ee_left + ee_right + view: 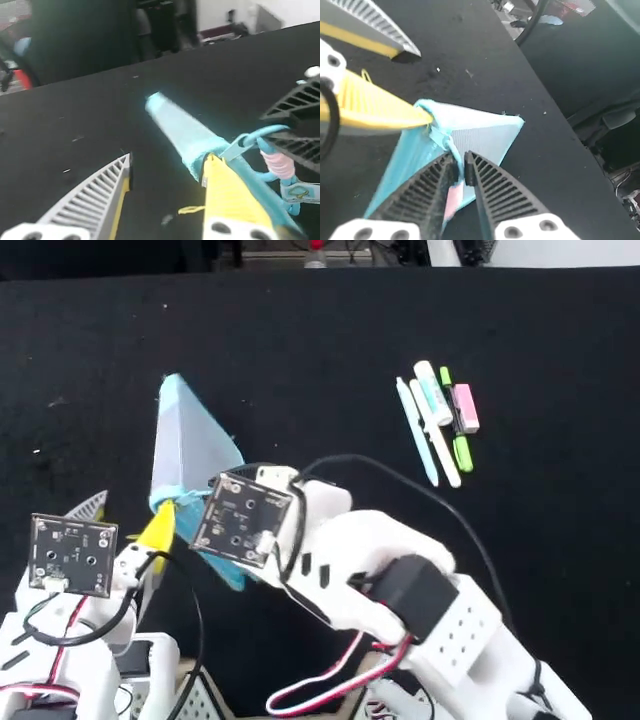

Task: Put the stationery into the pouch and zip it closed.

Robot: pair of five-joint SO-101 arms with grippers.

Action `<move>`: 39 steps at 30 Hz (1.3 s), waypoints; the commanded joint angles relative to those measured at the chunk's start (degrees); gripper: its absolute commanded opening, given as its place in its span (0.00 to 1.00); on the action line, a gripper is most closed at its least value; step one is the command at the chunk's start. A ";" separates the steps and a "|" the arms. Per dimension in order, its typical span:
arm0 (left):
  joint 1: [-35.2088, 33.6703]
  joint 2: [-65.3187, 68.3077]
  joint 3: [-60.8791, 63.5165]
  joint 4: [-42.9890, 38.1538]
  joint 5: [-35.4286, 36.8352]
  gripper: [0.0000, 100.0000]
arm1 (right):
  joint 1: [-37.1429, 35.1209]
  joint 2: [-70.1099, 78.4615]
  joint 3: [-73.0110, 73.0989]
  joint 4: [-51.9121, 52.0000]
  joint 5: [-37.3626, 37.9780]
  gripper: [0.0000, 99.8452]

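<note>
The right gripper (460,157) is pinched tight on the blue zip pull (445,141) of the light blue fabric pouch (185,435) on the black table (320,340), the left gripper (169,159) is partly open, yellow finger touching the pouch beside that pull, while the pastel pens and pink eraser (440,420) lie well apart from the pouch.

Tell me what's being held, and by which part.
The right gripper holds the pouch by its zipper pull. The left gripper is open, one finger against the pouch's end.
</note>
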 commanded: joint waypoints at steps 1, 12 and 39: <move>-3.47 1.23 -1.63 0.09 -2.20 0.23 | 0.53 1.80 -3.91 0.09 0.26 0.01; -3.47 1.23 -1.63 0.70 -2.02 0.23 | 0.44 -5.05 -3.21 11.52 0.09 0.01; -3.38 1.23 -1.63 0.53 -1.93 0.23 | -9.93 -23.34 41.45 -23.38 -17.05 0.21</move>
